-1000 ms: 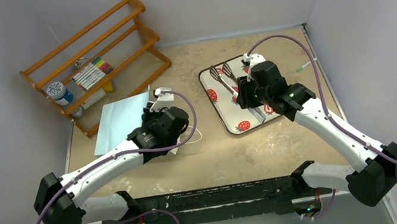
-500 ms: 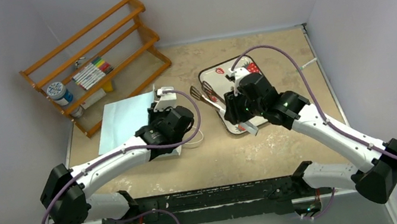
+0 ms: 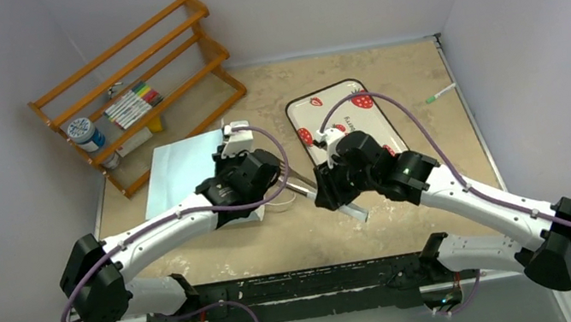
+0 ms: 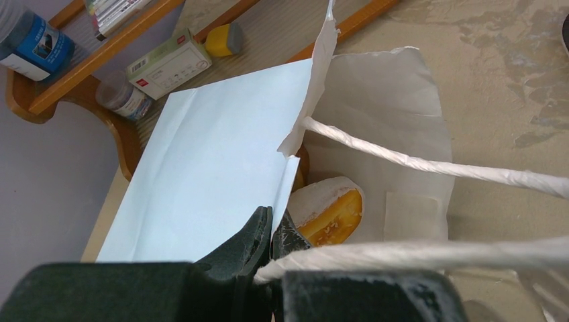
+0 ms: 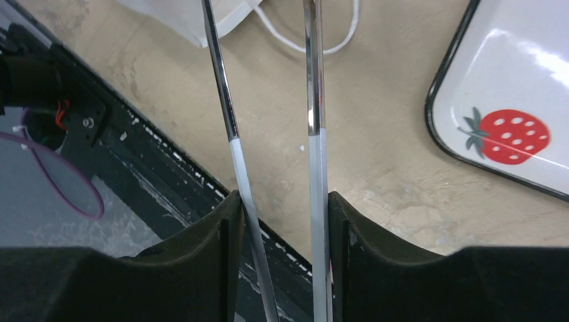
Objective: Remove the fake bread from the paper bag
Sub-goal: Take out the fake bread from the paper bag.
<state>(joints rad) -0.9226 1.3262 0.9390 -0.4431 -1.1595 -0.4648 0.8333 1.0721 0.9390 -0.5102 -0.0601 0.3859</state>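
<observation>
The pale-blue paper bag [image 3: 179, 167] lies on its side left of centre. My left gripper [image 3: 245, 186] [image 4: 272, 225] is shut on the upper edge of its mouth, holding it apart. Inside the paper bag [image 4: 201, 168] shows one piece of fake bread [image 4: 329, 215], orange with a white rim. White cord handles [image 4: 416, 161] cross the left wrist view. My right gripper [image 3: 337, 192] [image 5: 282, 201] is shut on the two arms of the metal tongs [image 5: 312, 100], squeezing them partway. The tongs [image 3: 299, 185] point at the bag's mouth, with the tips close beside it.
The strawberry-print tray [image 3: 359, 102] [image 5: 510, 80] lies right of centre. A wooden rack [image 3: 131, 82] with markers and a blue-labelled jar [image 3: 86, 134] stands at the back left. A pen [image 3: 440, 93] lies by the right wall. A black rail [image 3: 302, 284] runs along the near edge.
My right arm has carried the tongs off the tray and leftward to the bag's mouth. The left arm has shifted slightly right, still gripping the bag.
</observation>
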